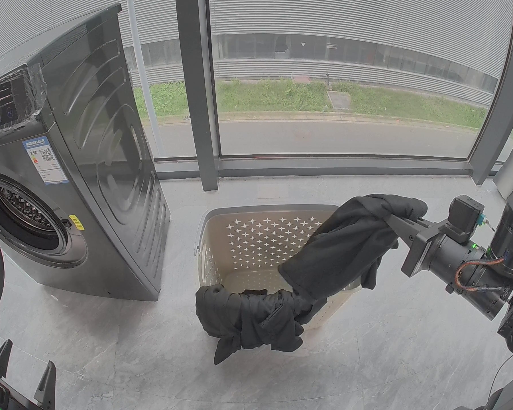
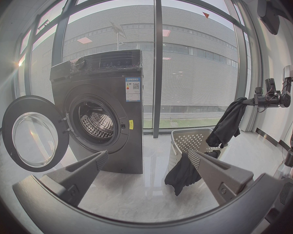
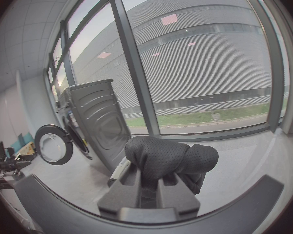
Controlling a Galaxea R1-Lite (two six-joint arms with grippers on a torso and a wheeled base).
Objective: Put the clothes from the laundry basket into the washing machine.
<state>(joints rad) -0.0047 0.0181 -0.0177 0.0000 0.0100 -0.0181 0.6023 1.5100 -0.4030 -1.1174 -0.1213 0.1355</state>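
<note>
Two dark garments are out of the basket's well. The lifted garment (image 1: 347, 246) is clamped in the right pincer (image 1: 396, 223), whose fingers are pressed tight on a bunched fold. It is held above the right rim of the laundry basket (image 1: 256, 209), with its tail hanging down toward the basket. The draped garment (image 1: 251, 317) lies over the basket's near rim and hangs down the outer wall. The basket stands on the grey floor (image 1: 382, 360) by the window edge, just right of the washing machine (image 1: 108, 143). The machine's round door (image 2: 35, 134) is swung wide, showing the steel drum (image 2: 97, 122). The left pincer (image 1: 24, 365) hangs low at the near left of the floor, well apart from the basket — fingers spread wide, nothing between them.
</note>
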